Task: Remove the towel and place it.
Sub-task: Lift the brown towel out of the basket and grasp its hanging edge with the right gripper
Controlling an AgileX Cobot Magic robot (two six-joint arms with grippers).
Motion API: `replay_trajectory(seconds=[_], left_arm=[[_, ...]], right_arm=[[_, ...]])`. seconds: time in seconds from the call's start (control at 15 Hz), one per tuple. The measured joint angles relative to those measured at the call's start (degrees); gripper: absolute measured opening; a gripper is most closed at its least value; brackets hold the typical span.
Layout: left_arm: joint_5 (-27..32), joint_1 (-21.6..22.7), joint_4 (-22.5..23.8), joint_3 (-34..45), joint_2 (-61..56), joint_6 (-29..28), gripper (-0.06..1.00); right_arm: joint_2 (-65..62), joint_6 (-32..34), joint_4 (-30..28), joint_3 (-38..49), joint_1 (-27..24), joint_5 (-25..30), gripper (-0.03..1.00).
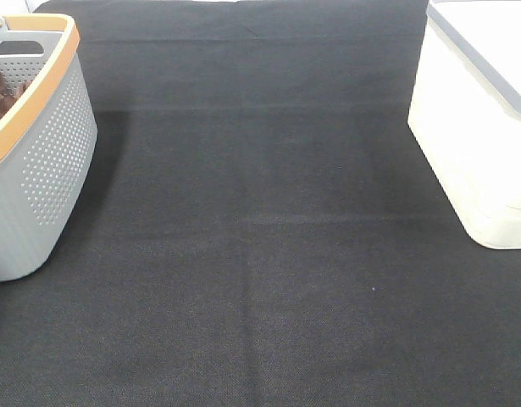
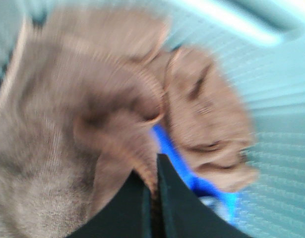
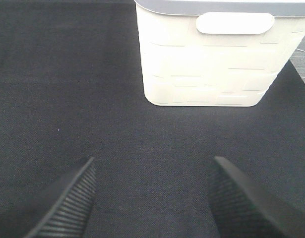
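Listing items by station, left to right.

- Item 1, towel (image 2: 92, 99): reddish-brown microfibre, bunched in folds inside the grey perforated basket (image 1: 48, 153) at the left edge of the table (image 1: 260, 254). One raised fold with a stitched hem is pinched. It likely stands proud because it is the easiest ridge to grip. The view is blurred, so separate cloths cannot be told apart.
- Item 2, left gripper (image 2: 152, 171): down inside the basket, with its jaws pressed together on that fold.
- Item 3, blue object (image 2: 192, 178): lies under the cloth, partly covered, kind unclear.
- Item 4, right gripper (image 3: 152, 168): jaws spread wide and holding nothing. It hangs over bare table facing the white bin (image 3: 216, 64), probably parked clear of the left arm's work.
- Item 5, white bin: stands at the right with a grey rim and an oval handle recess. It is well apart from the basket.

Markings: no brand, label or writing can be read, and no white tag can be made out.

Status: the towel is gripped but not yet lifted out.
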Motion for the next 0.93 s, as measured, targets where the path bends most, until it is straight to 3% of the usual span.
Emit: replay_trajectory(seconds=[0.47, 0.6, 0.67, 0.73, 0.93], left_arm=[[-0.23, 0.00, -4.13, -0.29, -16.73, 7.10, 0.00], [-2.18, 0.00, -8.94, -0.29, -21.43, 10.20, 0.00], [-3.90, 0.00, -13.69, -0.34, -24.52, 13.24, 0.00], [-3.90, 0.00, -13.69, -0.34, -24.52, 13.24, 0.00], [-5.50, 0.00, -24.35, -0.34, -29.22, 19.37, 0.00]], right_arm=[[0.00, 0.00, 0.00, 0.00, 0.00, 0.00, 0.62], [0.00, 0.00, 0.40, 0.00, 0.00, 0.00, 0.62], [0.00, 0.00, 2.41, 0.00, 0.00, 0.00, 0.62], [0.00, 0.00, 2.41, 0.00, 0.00, 0.00, 0.62], [0.00, 0.06, 6.30, 0.00, 0.00, -0.40, 0.62]])
